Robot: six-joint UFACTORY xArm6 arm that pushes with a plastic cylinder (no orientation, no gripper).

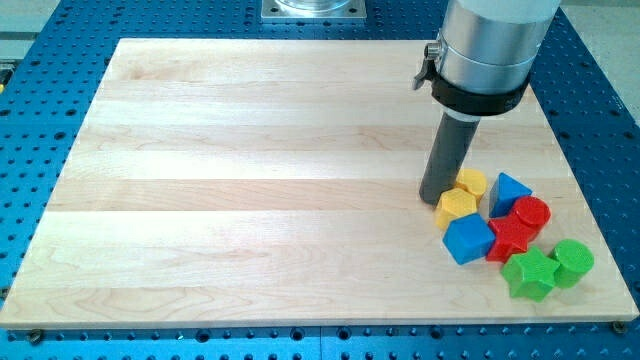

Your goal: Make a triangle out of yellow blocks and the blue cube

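Note:
My tip rests on the wooden board at the view's right, touching or nearly touching the left side of two yellow blocks. One yellow block lies just right of the rod. The other yellow block lies right beside the tip. The blue cube sits just below the lower yellow block, touching it. The three form a tight cluster.
A blue triangular block, a red cylinder, a red star-like block, a green star-like block and a green cylinder crowd the cluster's right and lower right. The board's right edge is close.

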